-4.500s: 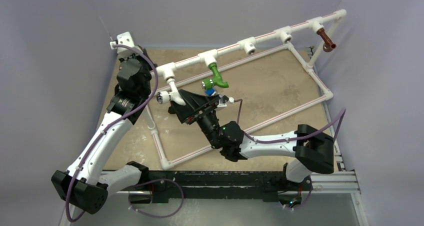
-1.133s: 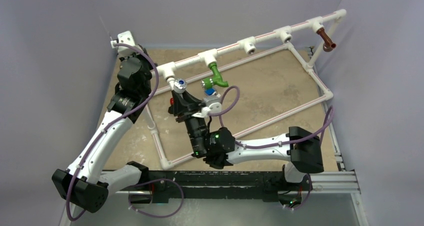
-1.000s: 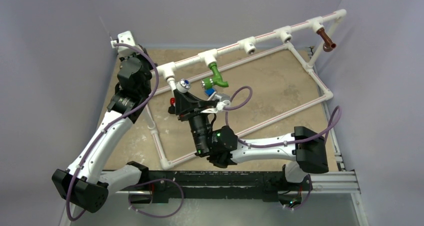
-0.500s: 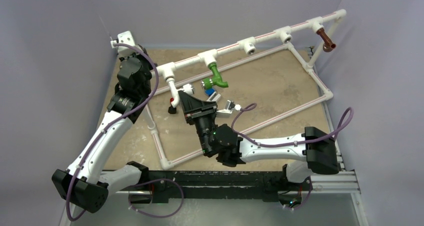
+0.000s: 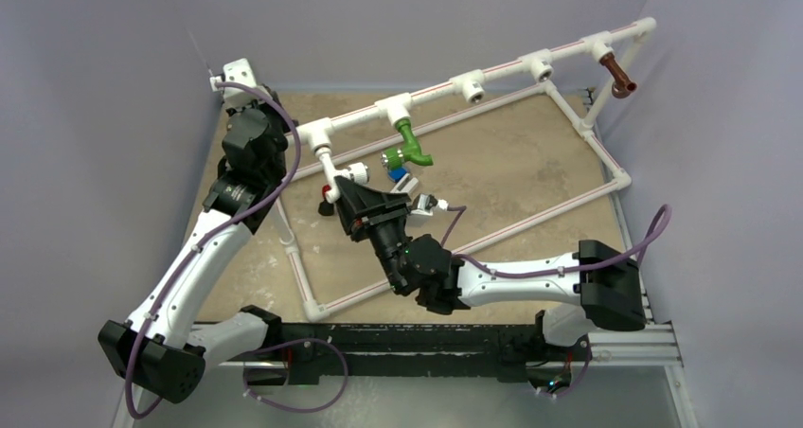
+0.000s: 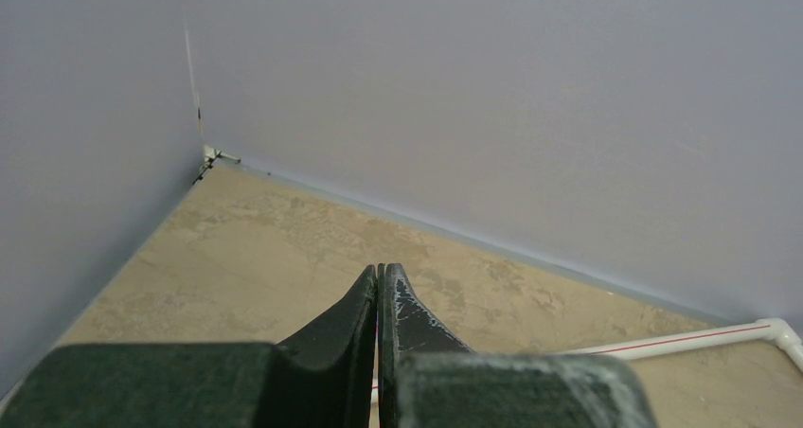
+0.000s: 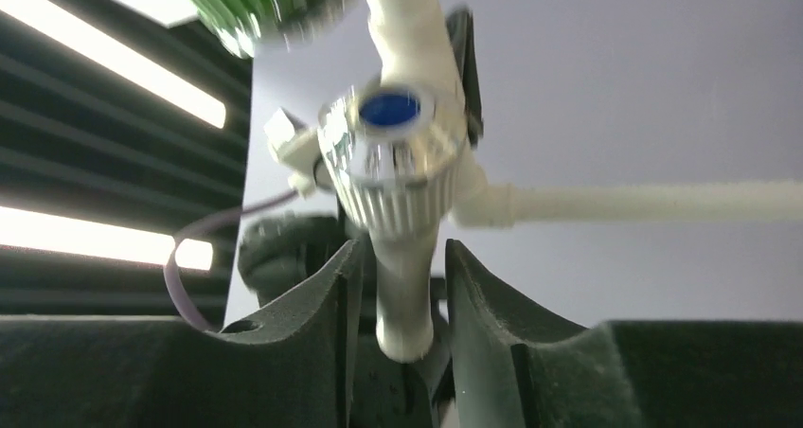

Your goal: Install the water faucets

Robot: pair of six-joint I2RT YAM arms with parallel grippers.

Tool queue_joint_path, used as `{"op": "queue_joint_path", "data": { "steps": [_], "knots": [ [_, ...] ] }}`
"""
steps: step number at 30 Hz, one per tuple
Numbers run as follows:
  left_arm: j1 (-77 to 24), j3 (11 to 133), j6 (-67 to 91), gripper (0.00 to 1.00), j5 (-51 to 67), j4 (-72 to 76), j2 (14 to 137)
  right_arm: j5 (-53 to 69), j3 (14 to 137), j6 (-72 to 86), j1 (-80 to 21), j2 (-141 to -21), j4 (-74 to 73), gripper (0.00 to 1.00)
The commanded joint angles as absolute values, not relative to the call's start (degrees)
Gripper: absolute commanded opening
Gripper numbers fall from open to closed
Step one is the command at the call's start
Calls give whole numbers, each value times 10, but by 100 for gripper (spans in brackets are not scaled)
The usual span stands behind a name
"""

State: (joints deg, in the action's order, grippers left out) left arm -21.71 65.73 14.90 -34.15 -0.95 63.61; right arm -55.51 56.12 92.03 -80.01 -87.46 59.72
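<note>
Top external view: we are looking at the white pipe frame [image 5: 502, 68] standing on the table [image 5: 530, 163], and we are placing everything against it. The white faucet [image 5: 339, 174] is hanging from the tee at the left end of the frame's raised top rail, with its silvery knob sticking out sideways. The green faucet [image 5: 409, 146] is hanging from the next tee along that rail. The brown faucet [image 5: 617, 76] is hanging under the tee at the rail's far right end. A small blue-and-white block [image 5: 402, 177] is lying inside the frame, just below the green faucet.

The right gripper [image 5: 341, 196] is reaching in under the frame's left end. Its wrist camera is showing us its fingers standing on either side of the white faucet's spout. A thin gap is showing on each side, so we are reading it as released, though the picture is blurred.

The left gripper [image 6: 379, 272] is hovering near the frame's far left corner and facing the walls. Its fingers are pressing together, clenched on nothing.
</note>
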Motion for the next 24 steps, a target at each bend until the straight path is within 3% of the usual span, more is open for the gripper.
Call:
{"op": "queue_joint_path", "data": {
  "steps": [1, 5, 9, 17, 24],
  "knots": [
    [-220, 621, 139, 0, -325, -126, 661, -479, 573, 933, -812, -852, 575, 45],
    [-221, 621, 139, 0, -326, -126, 662, -477, 565, 910, -812, -836, 563, 63],
    [-221, 622, 139, 0, -327, -127, 664, -462, 551, 879, -812, -819, 539, 70],
    [-221, 622, 137, 0, -328, -127, 666, -433, 517, 678, -812, -758, 495, 72],
    [-220, 622, 137, 0, -330, -127, 668, -356, 431, 352, -812, -694, 572, 72]
  ]
}}
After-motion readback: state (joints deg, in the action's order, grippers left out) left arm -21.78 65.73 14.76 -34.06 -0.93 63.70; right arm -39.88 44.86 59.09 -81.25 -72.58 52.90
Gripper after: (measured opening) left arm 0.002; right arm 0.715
